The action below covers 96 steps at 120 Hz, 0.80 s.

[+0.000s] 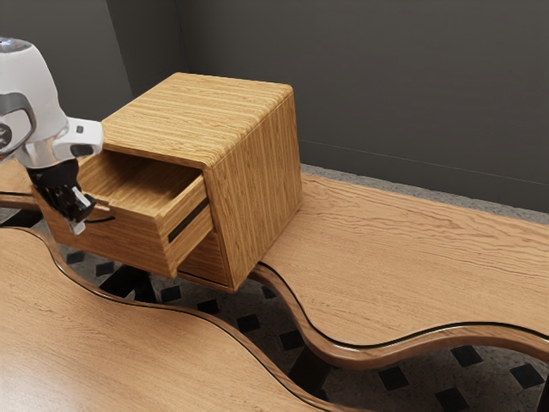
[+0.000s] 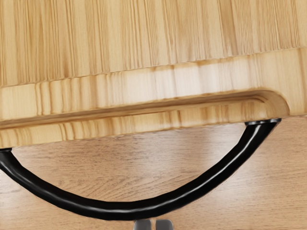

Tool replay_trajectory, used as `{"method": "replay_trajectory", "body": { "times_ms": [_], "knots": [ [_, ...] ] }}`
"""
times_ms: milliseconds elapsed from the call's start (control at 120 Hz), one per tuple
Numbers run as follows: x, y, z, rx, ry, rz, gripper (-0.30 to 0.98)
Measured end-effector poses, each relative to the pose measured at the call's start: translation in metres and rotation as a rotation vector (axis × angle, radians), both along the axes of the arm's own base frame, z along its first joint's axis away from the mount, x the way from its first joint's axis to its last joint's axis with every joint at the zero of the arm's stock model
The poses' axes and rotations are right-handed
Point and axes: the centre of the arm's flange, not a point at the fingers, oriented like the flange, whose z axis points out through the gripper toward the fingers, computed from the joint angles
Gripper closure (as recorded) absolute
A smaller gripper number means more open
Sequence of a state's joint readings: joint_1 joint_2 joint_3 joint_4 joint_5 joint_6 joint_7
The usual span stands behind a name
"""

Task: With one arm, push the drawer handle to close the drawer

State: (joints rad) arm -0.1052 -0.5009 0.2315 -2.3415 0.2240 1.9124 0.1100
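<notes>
Arm [image 1: 24,99]: white, reaching in from the exterior view's left, its wrist bent downward
Gripper [image 1: 78,227]: black, slanted down
Fingers [image 2: 143,224]: drawn together, tips side by side

The cabinet [image 1: 257,172] stands on the table [image 1: 429,266], drawer [image 1: 129,245] jutting out, handle [image 2: 124,210] on its front.

Dark walls [image 1: 412,86], patterned floor [image 1: 422,384]
We see grey beyond the tabletop's [image 1: 429,266] straight far edge, black diamonds [image 1: 395,378] below its wavy near edge, and a second wooden table [image 1: 129,356] nearer us
</notes>
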Motion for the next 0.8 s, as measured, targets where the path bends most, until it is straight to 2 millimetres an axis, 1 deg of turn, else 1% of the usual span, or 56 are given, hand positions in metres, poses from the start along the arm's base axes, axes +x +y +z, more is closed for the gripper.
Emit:
{"method": "replay_trajectory", "body": {
  "times_ms": [92, 167, 200, 392, 567, 800],
  "knots": [
    [0.011, -0.006, 0.0, 0.002, -0.001, -0.021, 0.79],
    [0.018, -0.008, 0.005, 0.001, -0.015, -0.031, 0.79],
    [0.022, -0.008, 0.007, 0.002, -0.019, -0.033, 0.79],
    [0.042, -0.002, 0.003, 0.007, -0.009, -0.033, 0.79],
    [0.058, -0.003, 0.006, 0.004, -0.015, -0.041, 0.79],
    [0.082, -0.002, 0.004, 0.007, -0.007, -0.046, 0.79]
  ]
}}
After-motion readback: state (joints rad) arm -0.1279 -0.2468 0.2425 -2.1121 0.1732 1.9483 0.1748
